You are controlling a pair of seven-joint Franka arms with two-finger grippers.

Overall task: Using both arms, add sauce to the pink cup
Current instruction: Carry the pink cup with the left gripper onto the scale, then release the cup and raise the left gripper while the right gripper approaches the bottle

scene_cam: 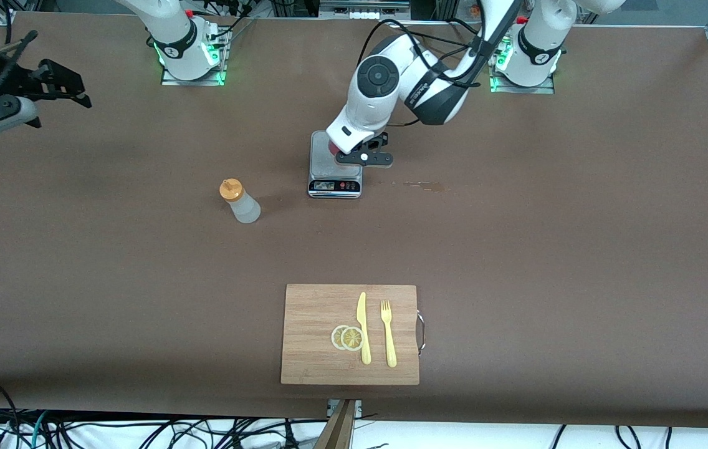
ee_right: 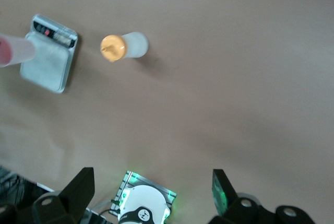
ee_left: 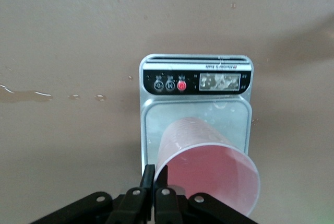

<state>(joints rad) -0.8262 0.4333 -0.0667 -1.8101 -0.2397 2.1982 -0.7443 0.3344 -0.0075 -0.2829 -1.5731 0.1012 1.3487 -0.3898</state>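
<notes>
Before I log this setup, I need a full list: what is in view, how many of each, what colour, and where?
sauce bottle: 1, whitish with orange cap, upright, beside the scale toward the right arm's end.
pink cup: 1, pale pink, held over the scale.
scale: 1, silver, mid-table.
cutting board: 1, wooden, nearer the front camera than the scale.
knife: 1, yellow, on the board.
fork: 1, yellow, beside the knife.
lemon slices: 2, yellow, overlapping, on the board.
left gripper: 1, black, shut on the cup's rim.
right gripper: 1, black, open, raised, moving.
</notes>
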